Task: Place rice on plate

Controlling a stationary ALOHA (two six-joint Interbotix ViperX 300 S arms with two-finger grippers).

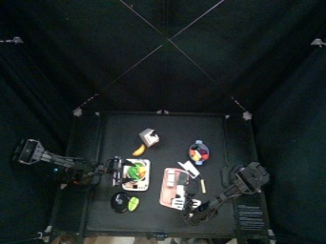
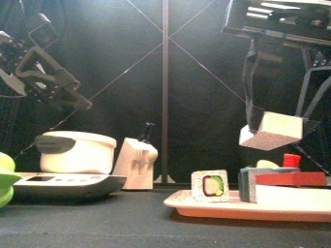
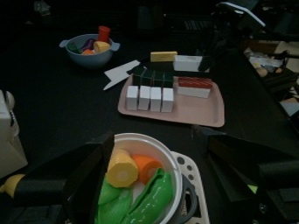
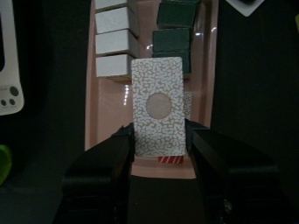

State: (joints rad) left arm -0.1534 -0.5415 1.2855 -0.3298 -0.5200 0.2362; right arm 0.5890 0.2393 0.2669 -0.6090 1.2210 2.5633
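Observation:
My right gripper (image 4: 160, 133) is shut on a white speckled rice block (image 4: 156, 103) with a tan oval spot. It holds the block in the air above the pink plate (image 4: 93, 105); in the front view the block (image 2: 272, 130) hangs well above the plate (image 2: 220, 206). Rows of white rice blocks (image 4: 117, 39) and green blocks (image 4: 177, 37) lie on the plate. My left gripper (image 3: 149, 188) is open above a white pot (image 3: 187, 175) of yellow, orange and green vegetables, left of the plate (image 1: 170, 195).
The white pot on its stove and a white knife block stand at the left in the front view. A blue bowl (image 1: 197, 151) with small items and a banana (image 1: 137, 150) lie behind the plate. A toy knife with a white blade (image 3: 119, 73) lies near the bowl.

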